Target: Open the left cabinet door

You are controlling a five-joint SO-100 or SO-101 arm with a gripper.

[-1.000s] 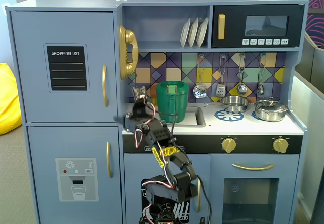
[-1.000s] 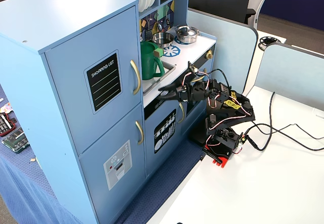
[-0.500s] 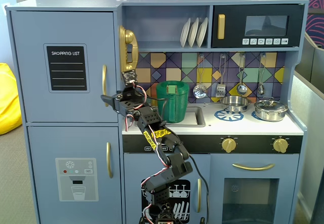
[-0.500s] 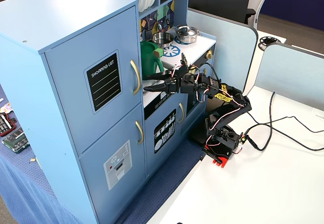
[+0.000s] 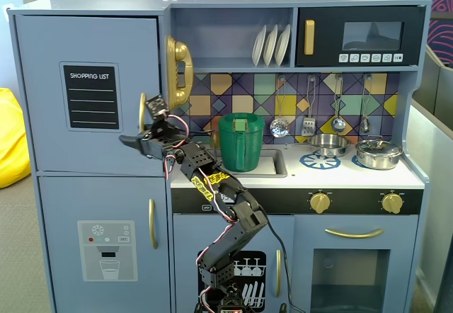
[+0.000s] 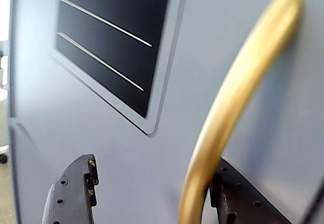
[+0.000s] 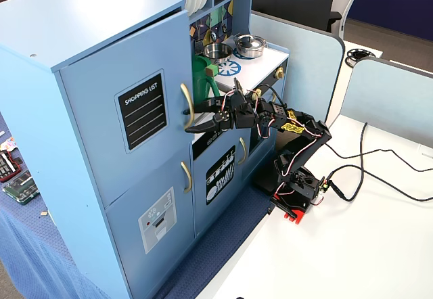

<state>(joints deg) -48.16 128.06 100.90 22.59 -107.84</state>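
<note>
My gripper (image 6: pixel 152 193) is spread, fingers straddling the gold handle (image 6: pixel 238 102) of the left cabinet door (image 6: pixel 91 148). Contact looks absent, perhaps. Close squarely, then pull outward along hinge arc.

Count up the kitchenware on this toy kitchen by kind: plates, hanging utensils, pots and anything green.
White round plates on the shelf: 3
Silver hanging utensils on the tiled wall: 4
Silver metal pots on the stovetop: 2
Green plastic pitcher at the sink: 1
Total: 10
</note>
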